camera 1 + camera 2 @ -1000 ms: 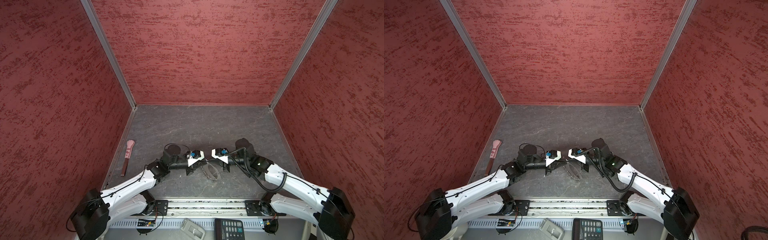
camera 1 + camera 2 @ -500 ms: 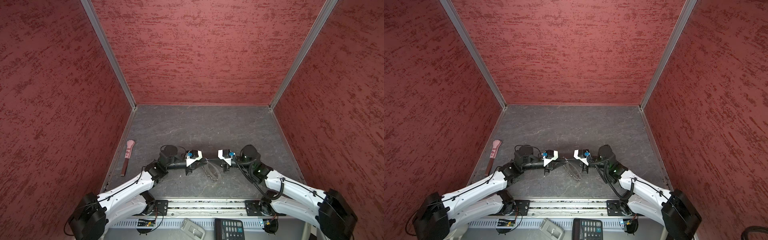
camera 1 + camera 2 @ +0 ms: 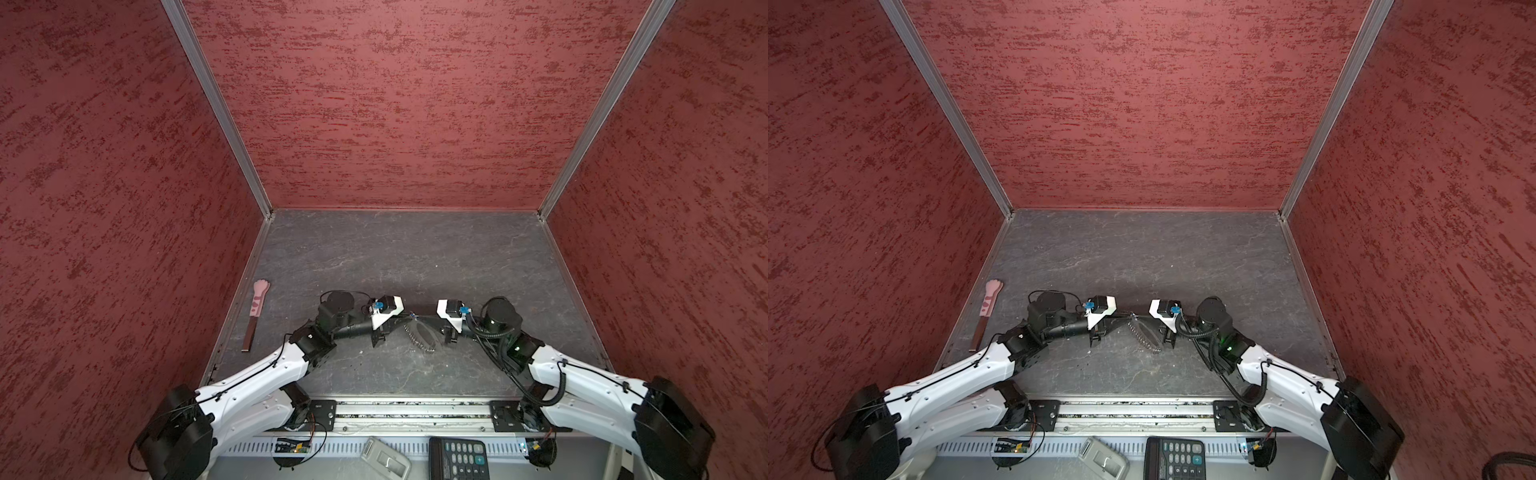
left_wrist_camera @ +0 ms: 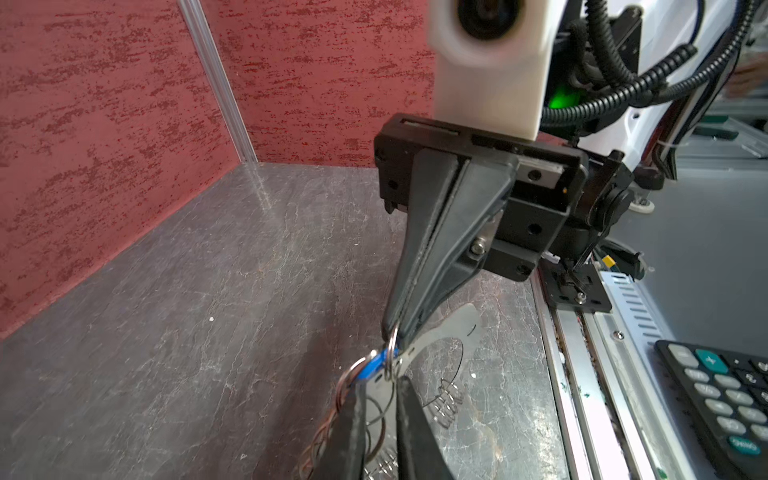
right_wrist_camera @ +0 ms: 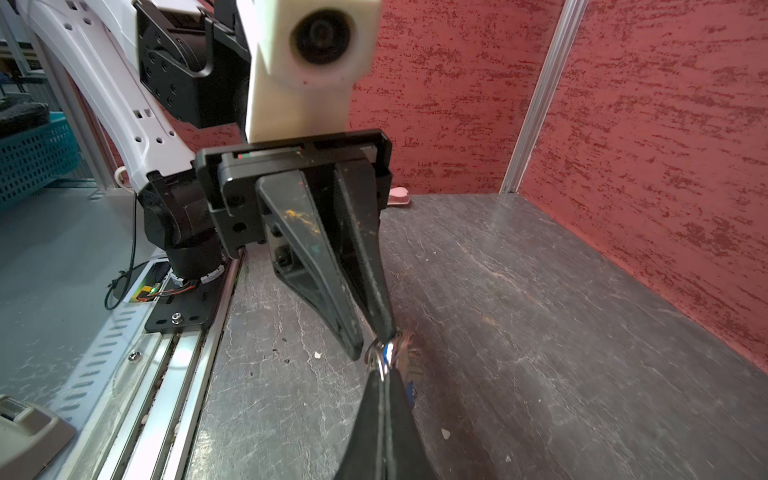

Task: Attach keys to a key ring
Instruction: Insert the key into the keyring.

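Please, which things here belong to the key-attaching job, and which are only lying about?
Job: blue key tag; key ring.
Lying about: pink paw stick; calculator; grey device.

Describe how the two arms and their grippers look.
Both the left arm and the right arm have glossy white shells with black joints and bulky black base housings. The left gripper and the right gripper carry long tapering black fingers under white camera mounts; orange smears mark a left one. A ribbed black cable loops along the right arm, where a green light glows.
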Tool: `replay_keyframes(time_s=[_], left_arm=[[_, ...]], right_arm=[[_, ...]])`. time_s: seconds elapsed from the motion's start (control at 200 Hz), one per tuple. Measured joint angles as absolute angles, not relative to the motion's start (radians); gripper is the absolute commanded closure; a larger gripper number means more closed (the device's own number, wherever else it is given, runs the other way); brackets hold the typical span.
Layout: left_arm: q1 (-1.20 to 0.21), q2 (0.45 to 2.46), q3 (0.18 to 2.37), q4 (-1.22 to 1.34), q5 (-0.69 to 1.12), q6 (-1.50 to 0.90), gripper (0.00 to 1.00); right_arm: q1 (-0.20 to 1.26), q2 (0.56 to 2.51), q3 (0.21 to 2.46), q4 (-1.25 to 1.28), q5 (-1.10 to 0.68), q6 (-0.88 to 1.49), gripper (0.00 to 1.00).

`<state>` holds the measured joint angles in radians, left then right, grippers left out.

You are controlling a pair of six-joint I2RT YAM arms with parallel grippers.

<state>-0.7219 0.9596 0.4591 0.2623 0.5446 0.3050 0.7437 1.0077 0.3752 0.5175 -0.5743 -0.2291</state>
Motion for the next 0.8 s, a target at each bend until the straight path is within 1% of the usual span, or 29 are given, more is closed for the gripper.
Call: replay_keyframes(time_s=[0.105,0.19,0.321,0.461,0.556,0.802], left_arm=[[-0.7,0.927,0.454,0.263,0.514,0.282,0.66],[-0.679,0.914,0.453,0.275,0.493,0.26,0.62],[-0.666,0.933,0.457,0.266,0.469,0.242,0.6],[-0.662,0.992,0.498,0.205,0.468,0.233,0.58],[-0.662,1.006,0.513,0.186,0.482,0.233,0.58],[-0.664,0.993,0.473,0.197,0.601,0.31,0.6]], right_arm=[[0.745,1.006,0.425,0.393,-0.562,-0.293,1.0],[0.745,1.008,0.472,0.302,-0.529,-0.337,1.0],[0.745,1.007,0.496,0.228,-0.511,-0.386,1.0],[0.747,1.011,0.496,0.165,-0.519,-0.429,1.0],[0.75,1.016,0.497,0.135,-0.525,-0.455,1.0],[0.75,1.018,0.506,0.054,-0.554,-0.517,1.0]])
